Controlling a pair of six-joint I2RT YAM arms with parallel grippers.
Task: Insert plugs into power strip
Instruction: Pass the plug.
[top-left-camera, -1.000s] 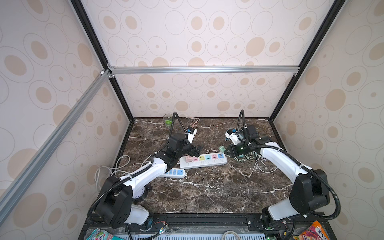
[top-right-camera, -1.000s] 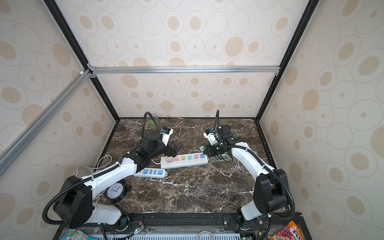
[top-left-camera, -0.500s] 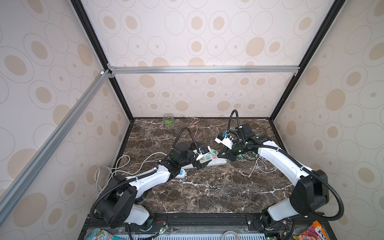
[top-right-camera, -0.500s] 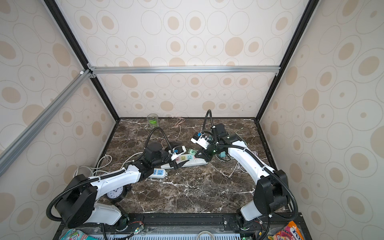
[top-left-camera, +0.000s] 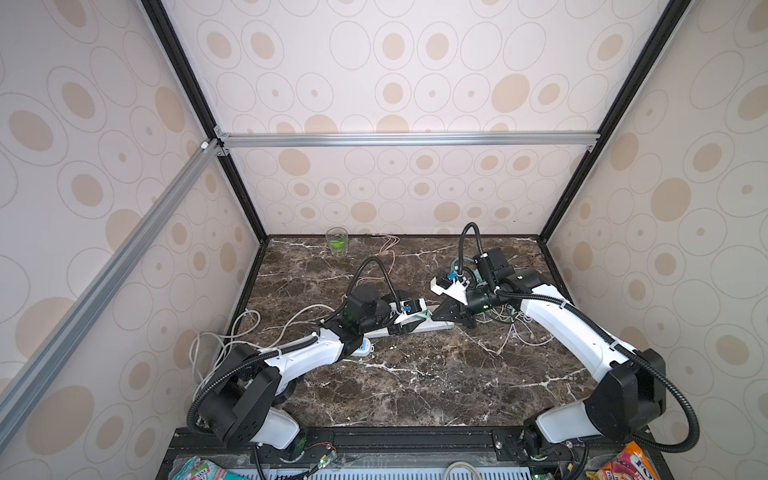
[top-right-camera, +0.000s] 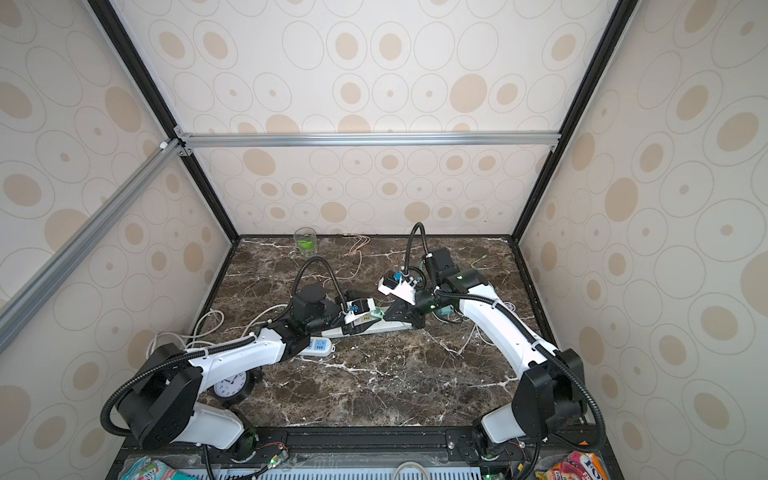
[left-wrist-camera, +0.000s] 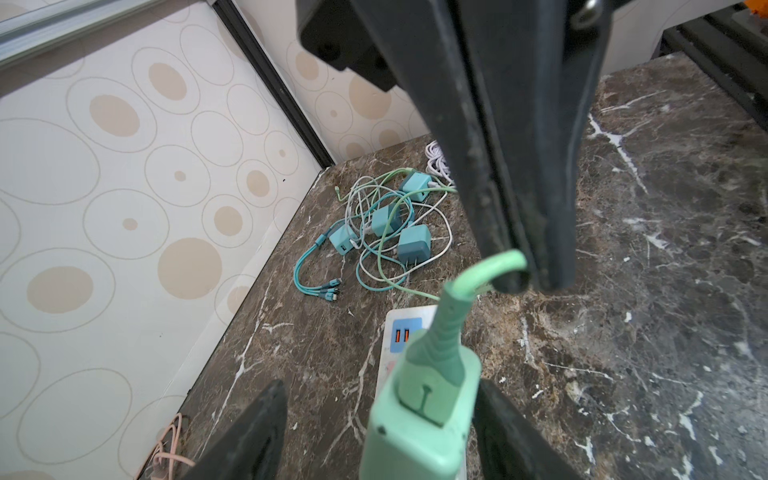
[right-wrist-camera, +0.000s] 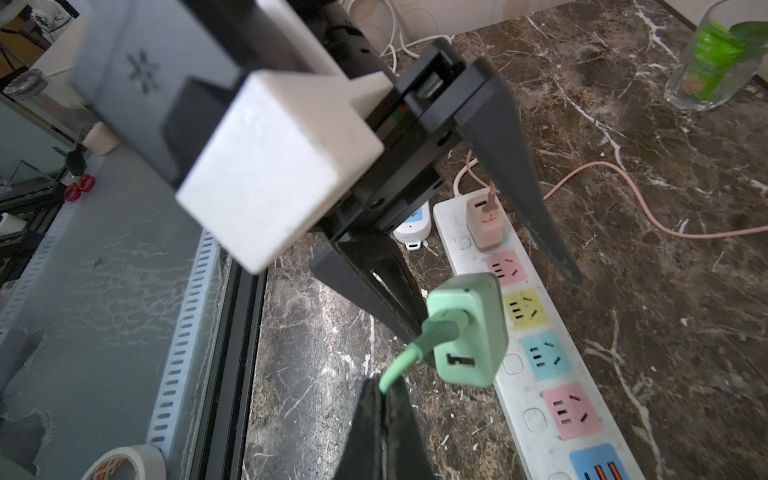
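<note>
Left wrist view: mint green plug (left-wrist-camera: 415, 419), lower part cut off, prongs hidden; contact with the power strip (right-wrist-camera: 534, 419) cannot be told. It sits level with the strip's yellow socket.
- Left gripper (left-wrist-camera: 380, 390): fingers apart, one on each side of the plug, one close against it and the other clear; nothing clamped.
- Right gripper (left-wrist-camera: 534, 278): fingers closed on the mint green cable (left-wrist-camera: 486, 270) just past the plug.
- Change: a second ago the arms stood at opposite ends of the strip. Both grippers now meet over its middle and cover most of it in both top views.
- Surroundings:
  - pink plug (right-wrist-camera: 484, 224) seated in the end socket
  - teal plugs (left-wrist-camera: 413, 245) in a cable tangle on the marble table (top-left-camera: 415, 386)
  - glass (top-left-camera: 336, 241) at the back wall
  - clock (top-right-camera: 230, 384) partly under the left arm
  - tape roll (right-wrist-camera: 124, 463)
</note>
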